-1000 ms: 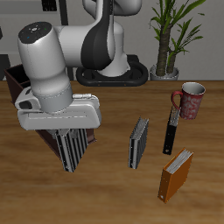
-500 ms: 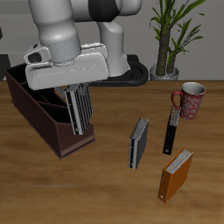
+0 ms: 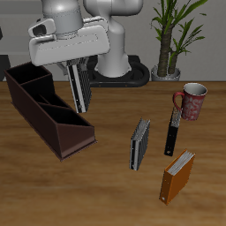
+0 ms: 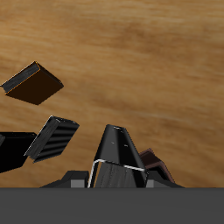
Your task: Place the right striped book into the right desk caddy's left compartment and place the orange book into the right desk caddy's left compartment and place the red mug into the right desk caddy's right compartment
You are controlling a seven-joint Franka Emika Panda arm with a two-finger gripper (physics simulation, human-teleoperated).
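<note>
My gripper (image 3: 74,71) is shut on the right striped book (image 3: 79,89), a black and light-grey striped book that hangs upright from the fingers. It hangs above the far long wall of the right desk caddy (image 3: 62,134), a dark maroon box, over the low sloped left compartment (image 3: 55,115). The taller right compartment (image 3: 25,86) is the end farther back. Standing near the table's front edge is the orange book (image 3: 177,175). The red mug (image 3: 192,101) stands farther back. The wrist view shows the held book (image 4: 115,144) edge-on and the orange book (image 4: 33,83).
Another striped book (image 3: 139,144) (image 4: 52,138) stands mid-table, with a thin black book (image 3: 172,132) (image 4: 12,150) beside the mug. A potted plant (image 3: 168,35) and the robot's base (image 3: 115,71) are at the back.
The arm has carried the striped book from near the caddy's low front end upward and toward the back of the table. The book now hangs higher above the caddy.
</note>
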